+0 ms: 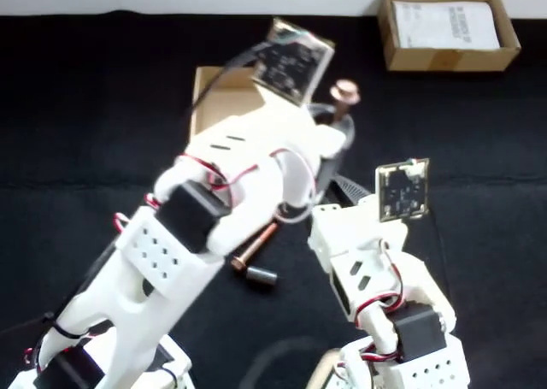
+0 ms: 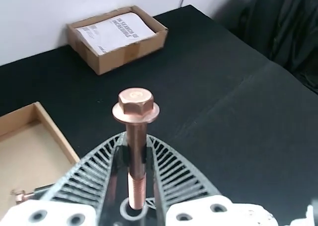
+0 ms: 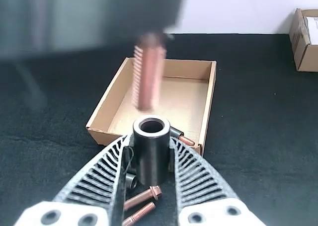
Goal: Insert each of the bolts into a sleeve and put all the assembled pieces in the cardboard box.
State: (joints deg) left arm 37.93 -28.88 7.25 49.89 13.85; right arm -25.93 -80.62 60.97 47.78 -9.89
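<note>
1. left tool [image 2: 134, 139] is clamped on the bolt [image 2: 135, 156] mid-shank, head up, thread down.
2. right tool [image 3: 150, 144] is clamped on the sleeve [image 3: 150, 159], upright, bore up, just in front of the cardboard box [image 3: 208, 99].
3. Risk: the bolt tip hangs above the bore but looks slightly off-centre. The thread could catch the rim, then the bolt slips in the grip or the sleeve tilts.
4. Right wrist view gives tip-to-bore alignment. Left wrist view gives the grip on the shank. High view adds a spare bolt [image 1: 254, 248] and spare sleeve [image 1: 261, 275] on the surface [image 1: 479, 192].

A small brown cardboard carton [image 1: 449, 58] is sitting at one o'clock on the black cloth-covered counter [image 1: 85, 107], with a white printed paper sheet [image 1: 444, 23] lying inside it.
</note>
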